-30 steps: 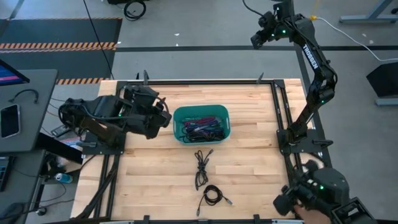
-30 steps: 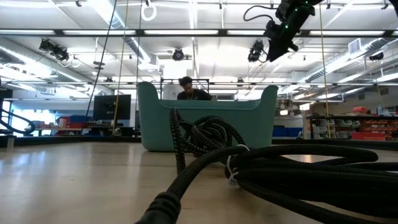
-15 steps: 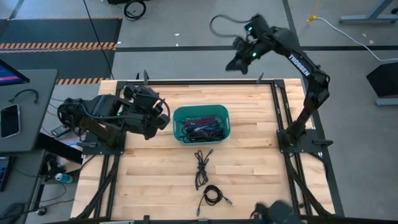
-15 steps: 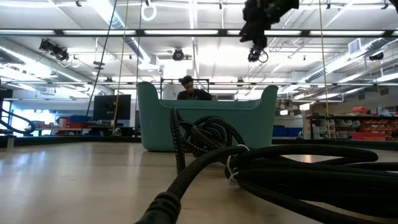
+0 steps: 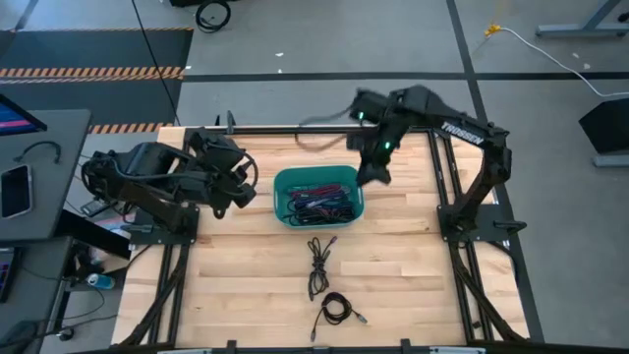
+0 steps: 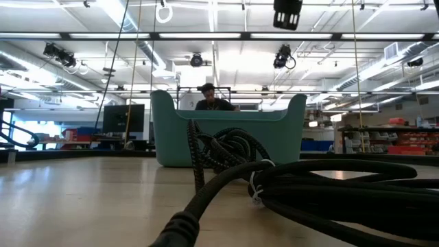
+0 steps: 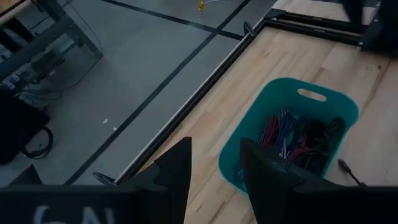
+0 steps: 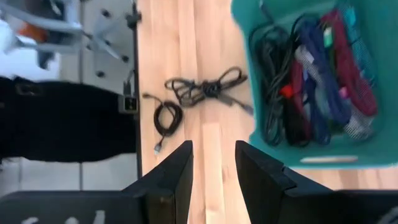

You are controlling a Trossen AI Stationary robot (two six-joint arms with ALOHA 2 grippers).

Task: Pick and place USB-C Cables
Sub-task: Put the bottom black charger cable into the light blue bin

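Observation:
Coiled USB-C cables (image 5: 316,201), black, blue, purple and red, lie in a teal bin (image 5: 282,187) at the table's middle. Two more black cables lie on the wood nearer the front edge, one loosely folded (image 5: 318,261) and one coiled (image 5: 336,309); the right wrist view shows them too (image 8: 202,87) (image 8: 166,118). My left gripper (image 5: 252,193) hovers open just left of the bin, nothing between its fingers (image 7: 214,168). My right gripper (image 5: 371,177) hangs open above the bin's far right corner, tilted down, empty (image 8: 214,165).
A black metal frame (image 5: 437,167) borders the table. In the low view a thick black cable (image 6: 329,185) fills the foreground before the bin (image 6: 226,134), and a person (image 6: 209,99) sits beyond the table. Bare wood lies left and right of the cables.
My right gripper has swung in from beyond the table's far right corner, moving left and toward the near edge until it hangs over the bin's far right corner, and has tipped downward. My left gripper has rolled a little beside the bin.

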